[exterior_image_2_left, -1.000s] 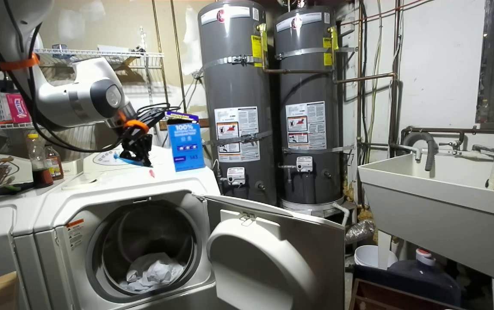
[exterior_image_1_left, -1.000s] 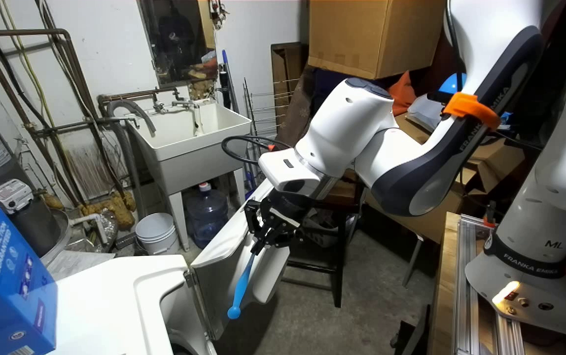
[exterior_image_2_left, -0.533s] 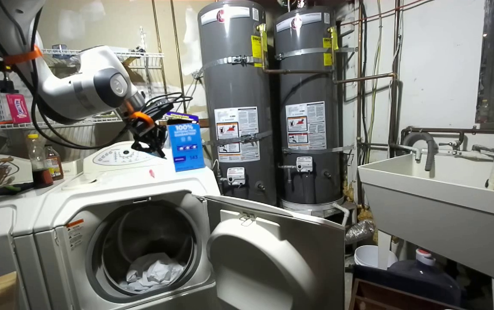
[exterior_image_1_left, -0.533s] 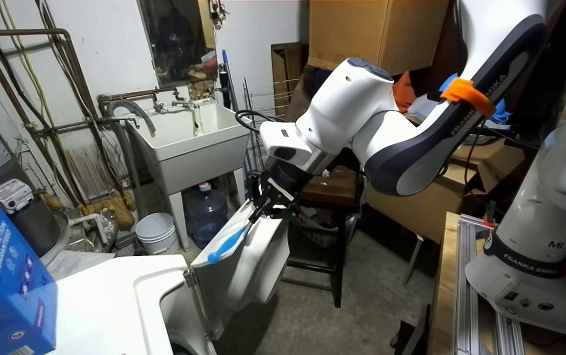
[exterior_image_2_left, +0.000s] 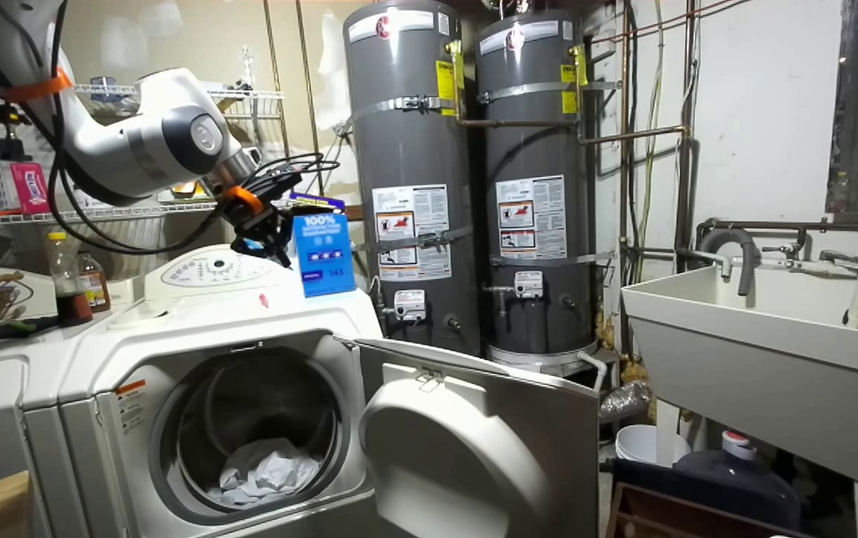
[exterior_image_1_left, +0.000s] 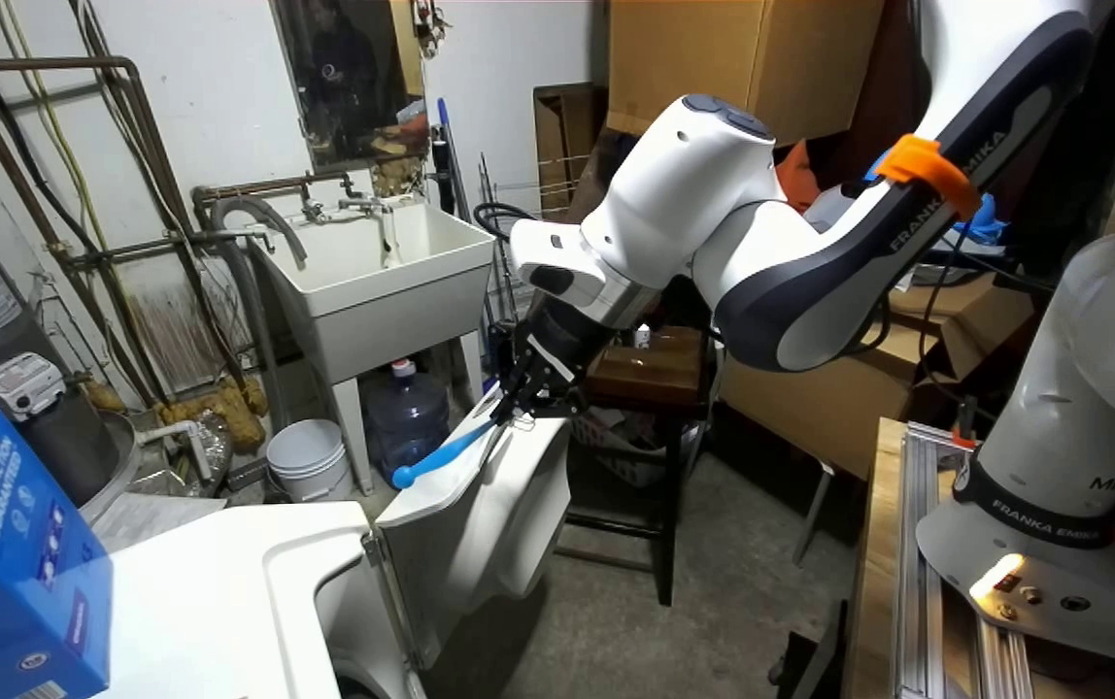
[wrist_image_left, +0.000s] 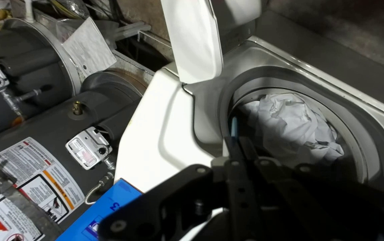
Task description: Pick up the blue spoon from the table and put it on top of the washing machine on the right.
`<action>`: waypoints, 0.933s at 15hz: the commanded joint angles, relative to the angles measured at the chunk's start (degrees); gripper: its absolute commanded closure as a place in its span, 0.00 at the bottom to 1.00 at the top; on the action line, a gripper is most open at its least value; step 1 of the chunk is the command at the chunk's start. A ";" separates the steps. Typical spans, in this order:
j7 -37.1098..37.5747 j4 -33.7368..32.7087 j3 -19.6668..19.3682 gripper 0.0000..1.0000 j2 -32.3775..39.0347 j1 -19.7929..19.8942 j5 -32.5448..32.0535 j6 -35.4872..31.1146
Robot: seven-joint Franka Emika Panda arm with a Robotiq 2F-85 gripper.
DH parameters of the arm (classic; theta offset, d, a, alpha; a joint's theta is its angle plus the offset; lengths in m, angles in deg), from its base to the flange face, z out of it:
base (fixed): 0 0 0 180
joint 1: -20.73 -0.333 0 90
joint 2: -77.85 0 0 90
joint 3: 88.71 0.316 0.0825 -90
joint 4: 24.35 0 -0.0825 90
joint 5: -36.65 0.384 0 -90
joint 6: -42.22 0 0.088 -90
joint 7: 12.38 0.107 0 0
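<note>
Grey water heaters [exterior_image_2_left: 414,164] loom beside the washing machine [exterior_image_2_left: 313,310]. The gripper [exterior_image_1_left: 504,412], clamped on the blue spoon [exterior_image_1_left: 446,457], holds it aloft, seemingly just in front of that machine. I'd carry it over the machine's top, clear of the blue box [exterior_image_2_left: 326,258] there, lower it flat, then release. In an exterior view most of the spoon [exterior_image_1_left: 446,457] shows; in the wrist view, only a sliver [wrist_image_left: 234,126].

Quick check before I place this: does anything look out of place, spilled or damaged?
Two things. A small red mark shows atop the boxy white washing machine, odd against plain white; stain or scrap, I can't tell. Its pale hinged door stands wide open, crumpled white cloth showing inside, perhaps unfinished laundry.
</note>
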 commanded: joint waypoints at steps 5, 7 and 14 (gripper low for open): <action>-11.09 -20.42 2.94 0.99 8.19 -3.39 20.05 21.93; -10.95 -25.76 3.32 0.99 8.70 -3.49 20.16 29.66; -10.31 -28.25 -4.68 0.97 8.14 -12.17 20.07 32.05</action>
